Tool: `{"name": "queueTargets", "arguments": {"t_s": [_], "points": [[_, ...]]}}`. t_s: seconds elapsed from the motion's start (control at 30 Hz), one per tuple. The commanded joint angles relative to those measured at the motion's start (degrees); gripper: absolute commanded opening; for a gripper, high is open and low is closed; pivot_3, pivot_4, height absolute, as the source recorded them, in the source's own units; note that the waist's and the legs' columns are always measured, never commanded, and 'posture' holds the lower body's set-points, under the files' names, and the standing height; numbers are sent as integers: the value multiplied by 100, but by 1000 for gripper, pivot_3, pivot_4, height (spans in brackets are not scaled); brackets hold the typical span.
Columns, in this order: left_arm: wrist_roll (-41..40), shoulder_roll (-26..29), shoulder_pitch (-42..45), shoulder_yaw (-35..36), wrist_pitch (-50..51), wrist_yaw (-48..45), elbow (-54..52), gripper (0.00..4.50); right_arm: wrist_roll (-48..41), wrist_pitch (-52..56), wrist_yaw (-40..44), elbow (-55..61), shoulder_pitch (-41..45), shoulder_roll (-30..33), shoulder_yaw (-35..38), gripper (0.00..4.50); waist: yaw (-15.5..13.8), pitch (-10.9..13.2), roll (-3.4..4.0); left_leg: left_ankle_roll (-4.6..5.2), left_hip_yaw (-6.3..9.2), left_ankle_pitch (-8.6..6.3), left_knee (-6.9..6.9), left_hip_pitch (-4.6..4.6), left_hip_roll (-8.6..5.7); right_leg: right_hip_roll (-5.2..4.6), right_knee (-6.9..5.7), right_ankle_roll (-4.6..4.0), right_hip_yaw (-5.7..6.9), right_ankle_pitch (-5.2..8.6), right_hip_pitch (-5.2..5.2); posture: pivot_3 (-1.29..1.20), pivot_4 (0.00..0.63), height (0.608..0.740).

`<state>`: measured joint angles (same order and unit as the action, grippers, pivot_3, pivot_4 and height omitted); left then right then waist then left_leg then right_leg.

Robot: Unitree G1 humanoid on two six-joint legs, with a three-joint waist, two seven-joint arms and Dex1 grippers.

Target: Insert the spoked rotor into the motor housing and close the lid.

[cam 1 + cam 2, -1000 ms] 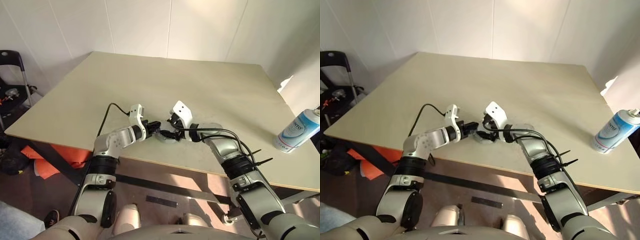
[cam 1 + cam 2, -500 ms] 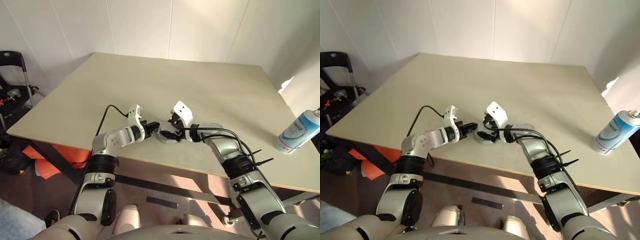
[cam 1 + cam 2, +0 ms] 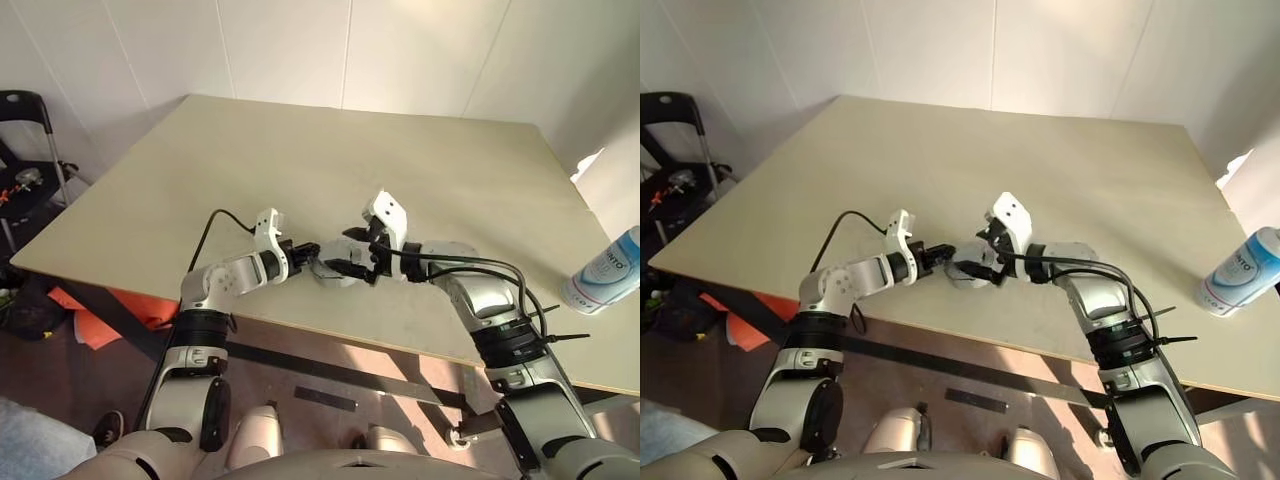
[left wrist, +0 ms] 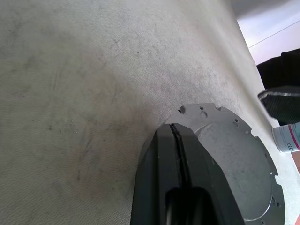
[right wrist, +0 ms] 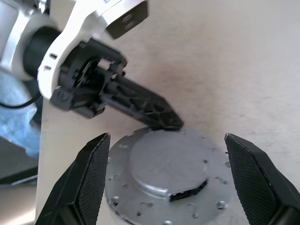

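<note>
My housing (image 5: 161, 180) sits on the table (image 3: 420, 180) close to the near edge, at about six o'clock on the tabletop, with the lid (image 5: 165, 164) seated flat on it; the notched grey top is all I can see of it. I cannot see the rotor.

My left gripper (image 3: 308, 252) lies at the housing's nine o'clock side with its fingers (image 4: 180, 187) pressed together, holding nothing, and their tips rest on the rim of the lid.

My right gripper (image 5: 164, 178) hangs at the three o'clock side, just above the housing, its two fingers (image 5: 91, 178) spread wide on either side and clear of the metal. It holds nothing.

Further off, at about three o'clock near the table's right edge, stands a spray can (image 3: 610, 270), well apart from the housing.
</note>
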<state>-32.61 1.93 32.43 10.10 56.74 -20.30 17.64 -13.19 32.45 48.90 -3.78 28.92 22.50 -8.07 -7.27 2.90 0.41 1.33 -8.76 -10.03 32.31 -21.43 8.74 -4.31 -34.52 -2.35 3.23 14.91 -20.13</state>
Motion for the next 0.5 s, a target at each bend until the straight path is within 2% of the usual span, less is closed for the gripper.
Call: {"name": "queueTargets", "arguments": {"t_s": [0.03,0.23,0.5], "points": [[63,-35,-68,-165,136,-30,182,0,-171,301,-290,3,253,30,382,4387,0,0,0,0,0,0,0,0,0,0,0,0,0,0,0,0,0,740],[7,-78,-82,-144,-155,-264,66,0,-283,1053,-492,14,212,237,594,4387,-1,14,10,-6,0,3,0,1,1,0,-1,0,0,0,1,0,0,740],[-57,-85,-138,-162,-318,-513,-103,0,-1309,2867,-365,191,82,447,1278,4387,-5,25,19,-6,0,3,-1,-2,1,0,0,0,0,0,-2,0,0,740]]}}
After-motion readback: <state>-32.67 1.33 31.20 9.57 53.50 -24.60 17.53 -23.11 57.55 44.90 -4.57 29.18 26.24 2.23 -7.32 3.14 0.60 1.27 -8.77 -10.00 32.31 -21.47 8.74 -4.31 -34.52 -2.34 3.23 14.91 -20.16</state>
